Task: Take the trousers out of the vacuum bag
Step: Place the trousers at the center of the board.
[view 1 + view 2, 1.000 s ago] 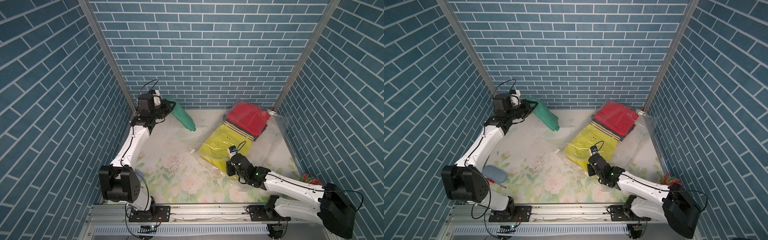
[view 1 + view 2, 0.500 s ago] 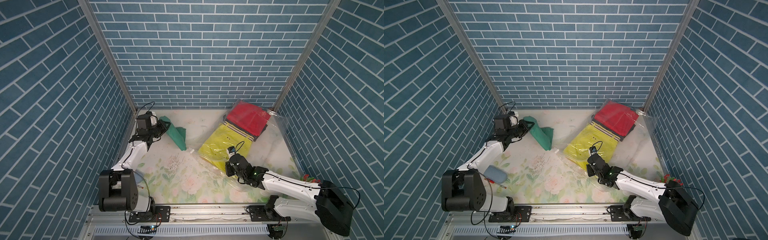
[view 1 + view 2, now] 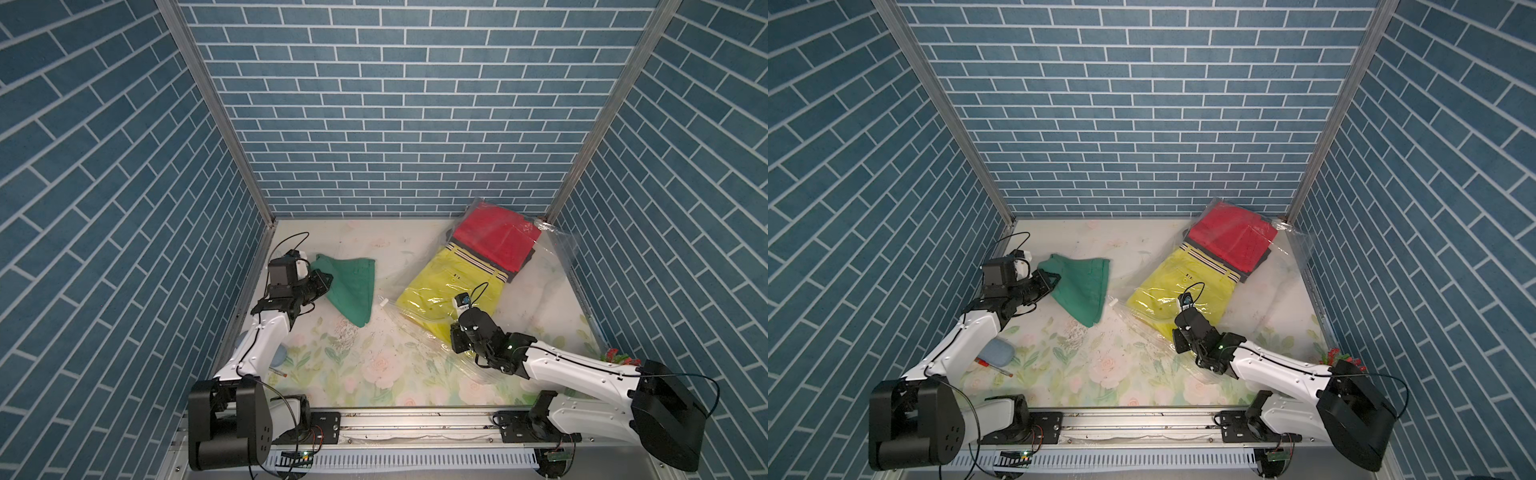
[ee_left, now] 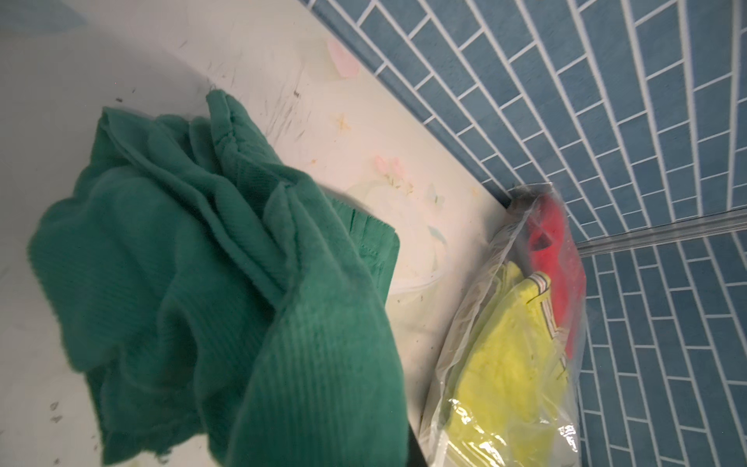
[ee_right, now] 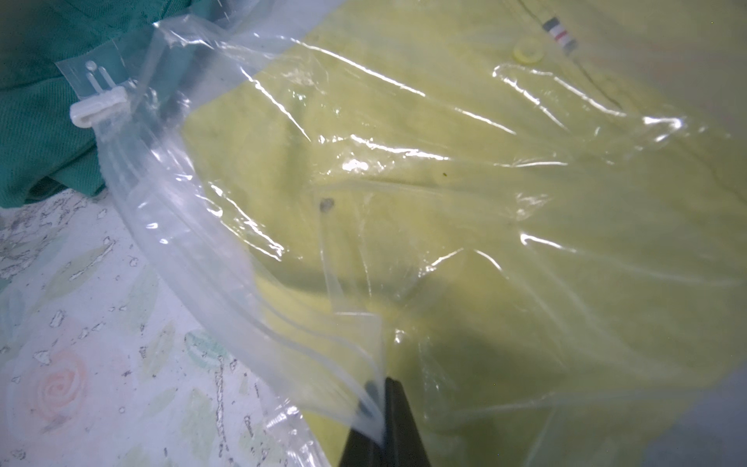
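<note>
Two grippers are at work, each clamped on something. The left gripper is clenched on one corner of the green trousers, which lie outside the bag on the surface, spread from the gripper toward the middle and drawn to a point on the near side. In the left wrist view the green cloth bunches up close to the camera, so the gripper's own tips cannot be seen there. The left arm reaches from its base at the near left along the left wall, its wrist turned toward the centre.

The right gripper is pinched shut on the clear film at the mouth of the vacuum bag, just beside the zip-seal strip, whose white slider sits next to the green cloth. Straight beyond this gripper, inside the bag, lie the yellow trousers, with a striped waistband at their far end. Farther back in the same bag, at the far right corner, the red trousers rest over a dark garment that shows only as an edge. The right arm stretches low across the surface from its base at the near right, forearm nearly flat, wrist angled toward the bag's opening.

A blue-grey object and a red-tipped tool lie beside the left arm.
</note>
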Controlling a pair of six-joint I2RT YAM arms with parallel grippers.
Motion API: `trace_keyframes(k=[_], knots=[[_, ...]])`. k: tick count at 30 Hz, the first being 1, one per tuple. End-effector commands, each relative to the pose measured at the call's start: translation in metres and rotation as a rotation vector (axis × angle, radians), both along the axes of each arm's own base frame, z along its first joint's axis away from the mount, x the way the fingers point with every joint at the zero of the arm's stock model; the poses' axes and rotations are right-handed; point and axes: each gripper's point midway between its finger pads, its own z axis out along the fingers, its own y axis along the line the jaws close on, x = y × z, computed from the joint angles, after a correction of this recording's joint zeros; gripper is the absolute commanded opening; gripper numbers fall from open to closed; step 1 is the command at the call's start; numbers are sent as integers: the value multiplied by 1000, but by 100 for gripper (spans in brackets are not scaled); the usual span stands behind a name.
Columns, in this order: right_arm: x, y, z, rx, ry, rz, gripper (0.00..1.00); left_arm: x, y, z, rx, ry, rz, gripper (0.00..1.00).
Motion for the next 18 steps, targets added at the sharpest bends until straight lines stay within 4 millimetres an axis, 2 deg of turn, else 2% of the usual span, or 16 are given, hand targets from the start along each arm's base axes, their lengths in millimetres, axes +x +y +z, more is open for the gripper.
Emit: trace_keyframes(k=[1, 4, 7, 8, 11, 13, 15, 18], knots=[[4, 3, 6, 9, 5, -13, 0, -18, 3, -15, 47, 40, -16, 11], [2, 7, 6, 9, 15, 13, 0, -34, 9, -33, 68, 124, 24, 24], [-5, 15, 8, 29, 37, 72, 0, -46, 16, -41, 91, 165, 63, 33], [-8, 17, 9, 35, 48, 94, 3, -49, 18, -43, 99, 175, 74, 37], [-21, 25, 12, 51, 97, 164, 29, -57, 23, -45, 115, 203, 96, 51], [-28, 27, 19, 73, 111, 191, 44, -62, 27, -45, 135, 217, 117, 64], [-34, 30, 26, 98, 117, 213, 56, -65, 32, -41, 152, 213, 139, 76], [-44, 38, 43, 132, 115, 254, 69, -67, 37, -24, 174, 199, 162, 95]])
